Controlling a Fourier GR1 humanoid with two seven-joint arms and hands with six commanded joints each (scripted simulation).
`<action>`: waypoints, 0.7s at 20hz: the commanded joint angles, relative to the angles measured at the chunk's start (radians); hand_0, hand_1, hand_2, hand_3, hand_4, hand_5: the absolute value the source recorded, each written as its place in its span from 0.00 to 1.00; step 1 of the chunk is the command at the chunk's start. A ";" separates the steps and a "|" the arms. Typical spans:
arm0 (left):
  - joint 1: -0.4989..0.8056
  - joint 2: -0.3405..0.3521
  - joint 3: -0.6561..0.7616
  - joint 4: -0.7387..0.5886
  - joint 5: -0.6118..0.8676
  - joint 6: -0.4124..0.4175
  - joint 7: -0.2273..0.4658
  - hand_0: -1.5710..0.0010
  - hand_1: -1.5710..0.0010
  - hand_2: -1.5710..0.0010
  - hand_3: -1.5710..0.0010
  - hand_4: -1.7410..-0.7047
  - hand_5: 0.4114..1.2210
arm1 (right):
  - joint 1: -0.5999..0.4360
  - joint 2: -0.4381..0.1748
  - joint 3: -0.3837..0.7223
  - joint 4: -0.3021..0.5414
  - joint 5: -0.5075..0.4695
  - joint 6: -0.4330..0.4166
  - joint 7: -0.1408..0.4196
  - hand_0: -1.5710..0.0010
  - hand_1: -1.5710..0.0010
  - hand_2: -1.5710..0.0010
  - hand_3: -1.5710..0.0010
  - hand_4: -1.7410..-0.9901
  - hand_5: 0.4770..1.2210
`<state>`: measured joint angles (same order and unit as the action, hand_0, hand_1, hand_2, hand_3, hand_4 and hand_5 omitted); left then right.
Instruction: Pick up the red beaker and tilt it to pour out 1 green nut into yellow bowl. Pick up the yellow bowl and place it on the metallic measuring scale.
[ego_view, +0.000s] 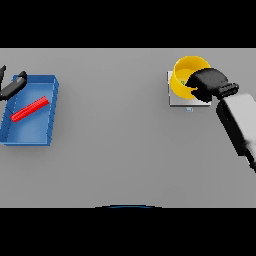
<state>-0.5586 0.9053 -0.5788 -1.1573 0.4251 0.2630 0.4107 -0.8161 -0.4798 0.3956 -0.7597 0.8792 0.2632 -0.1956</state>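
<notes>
While my right hand curls round the yellow bowl's rim on the metallic scale, my left hand hangs relaxed over the blue tray; no writing readable.

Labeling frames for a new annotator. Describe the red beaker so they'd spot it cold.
Start at the grey table and go to its left edge, where a blue tray sits. The red beaker lies on its side inside that tray, slanting from lower left to upper right. It is the only red thing in view; the dark left hand at the tray's upper left corner is beside it, not on it.
</notes>
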 joint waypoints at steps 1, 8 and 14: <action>-0.007 -0.004 -0.001 0.000 -0.002 0.003 0.006 1.00 1.00 1.00 1.00 0.98 0.37 | -0.005 0.004 -0.010 0.007 -0.010 0.007 0.001 0.01 0.00 0.11 0.13 0.00 1.00; 0.002 -0.001 0.003 -0.003 0.002 0.003 -0.007 1.00 1.00 1.00 1.00 0.98 0.38 | -0.023 0.024 -0.030 0.081 -0.020 0.026 -0.008 0.15 0.07 0.09 0.24 0.00 1.00; -0.010 -0.017 0.003 0.029 0.001 -0.008 -0.012 1.00 1.00 1.00 1.00 0.98 0.38 | -0.019 0.019 -0.037 0.086 -0.027 0.064 0.003 0.76 0.63 0.56 0.61 0.27 0.61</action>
<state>-0.5689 0.8881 -0.5759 -1.1280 0.4262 0.2554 0.4000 -0.8348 -0.4609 0.3588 -0.6736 0.8518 0.3265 -0.1933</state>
